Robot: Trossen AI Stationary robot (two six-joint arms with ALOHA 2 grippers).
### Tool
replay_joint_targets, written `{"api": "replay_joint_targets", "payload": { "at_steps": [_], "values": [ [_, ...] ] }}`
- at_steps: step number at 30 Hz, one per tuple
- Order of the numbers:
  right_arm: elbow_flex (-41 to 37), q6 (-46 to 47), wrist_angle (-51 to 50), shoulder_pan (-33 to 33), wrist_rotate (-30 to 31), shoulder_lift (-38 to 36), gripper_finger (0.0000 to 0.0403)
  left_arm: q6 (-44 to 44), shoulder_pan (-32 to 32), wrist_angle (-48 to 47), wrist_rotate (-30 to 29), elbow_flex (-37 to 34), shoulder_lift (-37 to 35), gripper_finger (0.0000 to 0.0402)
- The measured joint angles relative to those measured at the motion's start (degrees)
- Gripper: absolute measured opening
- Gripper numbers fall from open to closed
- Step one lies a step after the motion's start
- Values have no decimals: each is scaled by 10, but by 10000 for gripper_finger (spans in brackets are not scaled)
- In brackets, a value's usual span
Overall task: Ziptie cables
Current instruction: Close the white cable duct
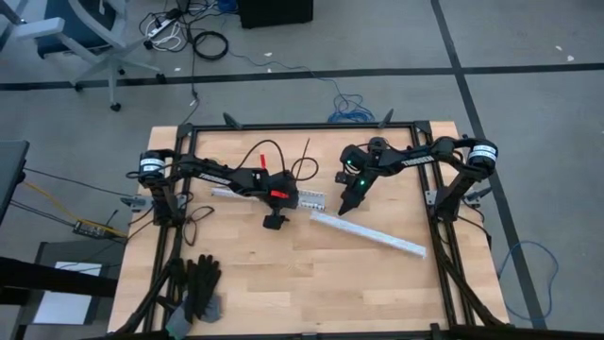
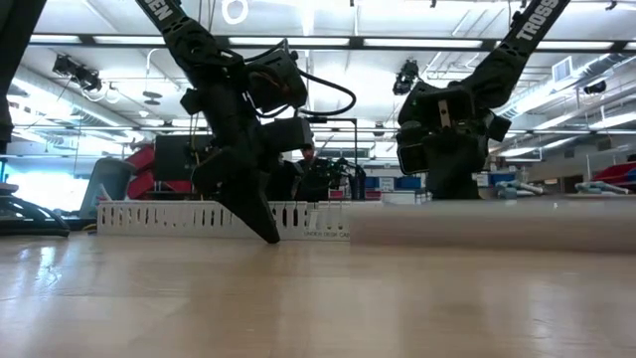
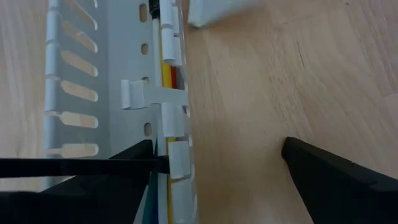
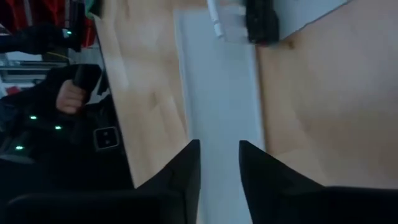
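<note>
While both arms reach over the wooden desk, the left tool hangs low beside the slotted white channel that lies across the middle of the desk. Its wrist view shows its two dark fingers spread wide, one on the channel side and one over bare wood, with nothing held between them. A thin black zip tie runs across the channel there, level with the finger on that side.

The cables lie inside the channel, along its near wall; yellow and red strands show between the wall's white tabs, and a greenish one shows further along near the left tool's finger. A black wire sticks up from the channel toward the back edge of the desk.

The right tool points down at the near end of a plain white cover strip that lies slanted on the desk, apart from the channel. In its wrist view the two fingers stand a little apart, both over the strip without clearly touching it, so they are slightly open and grip nothing.

A pair of black gloves lies at the desk's front left corner.
</note>
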Motion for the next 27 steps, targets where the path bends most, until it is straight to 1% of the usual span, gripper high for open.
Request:
{"api": "replay_joint_targets", "payload": {
  "at_steps": [6,9,13,18,24,27],
  "values": [
    [0,-15,-2,-6,10,0,131,-4,0,1,1,0,0,343],
    [0,-13,-13,-2,28,0,136,-10,0,1,1,0,0,343],
    [0,-13,-23,30,74,0,131,-12,0,1,1,0,0,343],
    [6,-18,-19,87,166,-3,122,-27,0,-3,0,5,-4,343],
    [15,-27,-3,145,324,-39,118,-51,-2,-25,-16,20,-32,343],
    [15,-27,0,170,400,-67,119,-74,-3,-29,-47,23,-59,343]
  ]
}}
